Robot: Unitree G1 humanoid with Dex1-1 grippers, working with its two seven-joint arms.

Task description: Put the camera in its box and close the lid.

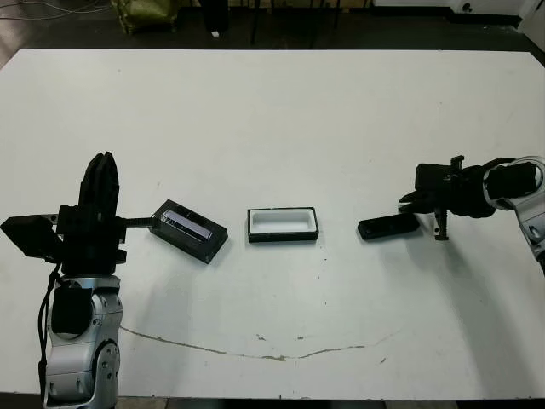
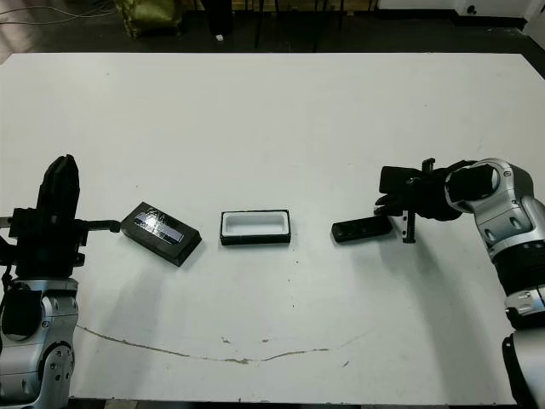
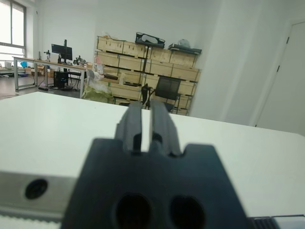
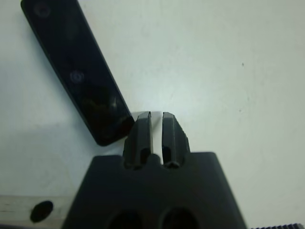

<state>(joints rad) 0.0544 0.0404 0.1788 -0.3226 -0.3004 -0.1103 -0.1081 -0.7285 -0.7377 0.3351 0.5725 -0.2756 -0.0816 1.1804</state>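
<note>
We see a white bench (image 1: 272, 102) with a thin crack line along its near edge, wooden crates (image 3: 143, 52) beyond. The slim black camera (image 1: 387, 227) lies right of the open, white-lined box (image 1: 283, 224); the striped lid (image 1: 188, 231) lies left. Right gripper (image 4: 156, 119), jaws pressed together, sits beside the camera; left gripper (image 3: 148, 114) likewise closed, empty.

Head stereo downward; wrist cameras along pincers

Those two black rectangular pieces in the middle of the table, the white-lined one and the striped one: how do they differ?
The box is an open tray showing white lining; the lid is a closed-top cover with a shiny stripe. The box lies square to the table edge; the lid lies turned at an angle. The lid lies nearer the left gripper; the box lies at the centre. Both are black, rectangular and flat on the table.
</note>
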